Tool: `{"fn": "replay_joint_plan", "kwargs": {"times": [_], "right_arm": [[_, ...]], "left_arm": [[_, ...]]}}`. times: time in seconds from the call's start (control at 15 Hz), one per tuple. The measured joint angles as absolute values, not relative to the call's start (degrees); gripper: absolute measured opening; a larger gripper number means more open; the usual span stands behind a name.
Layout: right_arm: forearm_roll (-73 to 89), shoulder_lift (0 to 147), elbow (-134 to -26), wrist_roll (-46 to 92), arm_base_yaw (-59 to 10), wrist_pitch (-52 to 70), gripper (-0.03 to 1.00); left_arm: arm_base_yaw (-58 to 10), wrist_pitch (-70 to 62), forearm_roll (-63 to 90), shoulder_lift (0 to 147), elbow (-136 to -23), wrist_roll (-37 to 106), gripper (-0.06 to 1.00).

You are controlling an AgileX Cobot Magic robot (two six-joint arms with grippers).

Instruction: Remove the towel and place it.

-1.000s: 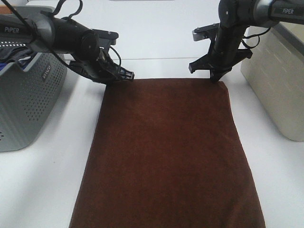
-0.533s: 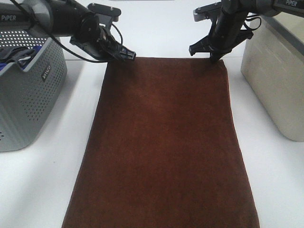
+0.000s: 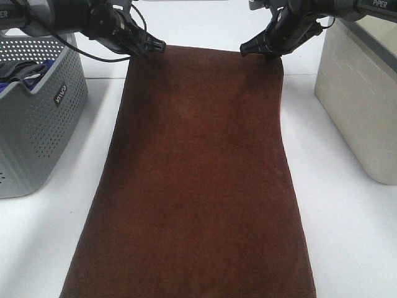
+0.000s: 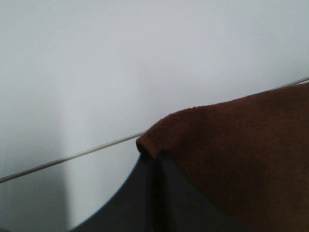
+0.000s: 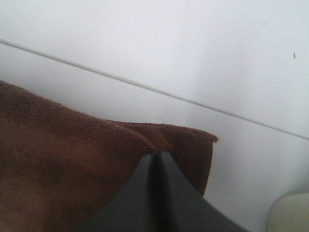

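The towel (image 3: 198, 167) is a large dark brown cloth stretched flat between both arms, its near end running out of the bottom of the exterior view. My left gripper (image 3: 153, 46) is shut on its far left corner; the left wrist view shows the closed fingers (image 4: 154, 193) pinching the brown edge (image 4: 241, 154). My right gripper (image 3: 268, 53) is shut on the far right corner; the right wrist view shows the fingers (image 5: 155, 193) clamped on the cloth (image 5: 63, 159). The far edge is held up off the white table (image 3: 347, 217). No white tag is visible.
A grey perforated basket (image 3: 37, 118) with dark laundry stands at the left edge. A cream-coloured bin (image 3: 360, 93) stands at the right edge. A seam runs across the white table top near the grippers.
Both grippers have moved away from the camera and upward with the towel's far corners, dragging the cloth further back; its far edge narrowed and lifted.
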State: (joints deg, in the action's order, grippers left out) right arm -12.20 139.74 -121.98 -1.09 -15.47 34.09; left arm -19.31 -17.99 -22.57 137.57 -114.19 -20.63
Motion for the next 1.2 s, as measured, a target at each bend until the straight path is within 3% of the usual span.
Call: {"fn": "replay_joint_plan", "kwargs": {"times": [0.67, 0.8, 0.93, 1.07, 1.2], "right_arm": [[-17.65, 146.79, -121.98, -1.09, -15.47, 16.79, 0.00], [-17.65, 148.34, -121.98, -1.09, -15.47, 14.84, 0.04], [-17.65, 148.57, -121.98, -1.09, -15.47, 12.66, 0.21], [-17.65, 148.57, -121.98, -1.09, -15.47, 12.09, 0.50], [-17.65, 148.57, -121.98, -1.09, -15.47, 13.52, 0.70]], "left_arm": [[-18.16, -5.16, -24.01, 149.66, -122.21, -22.17, 0.00], [-18.16, -3.90, -24.06, 150.06, -122.21, -22.17, 0.13], [-17.76, -1.66, -24.29, 150.06, -122.21, -22.12, 0.38], [-17.13, -1.43, -24.29, 150.06, -122.33, -22.00, 0.62], [-16.90, -1.49, -24.29, 150.06, -122.33, -22.35, 0.71]]}}
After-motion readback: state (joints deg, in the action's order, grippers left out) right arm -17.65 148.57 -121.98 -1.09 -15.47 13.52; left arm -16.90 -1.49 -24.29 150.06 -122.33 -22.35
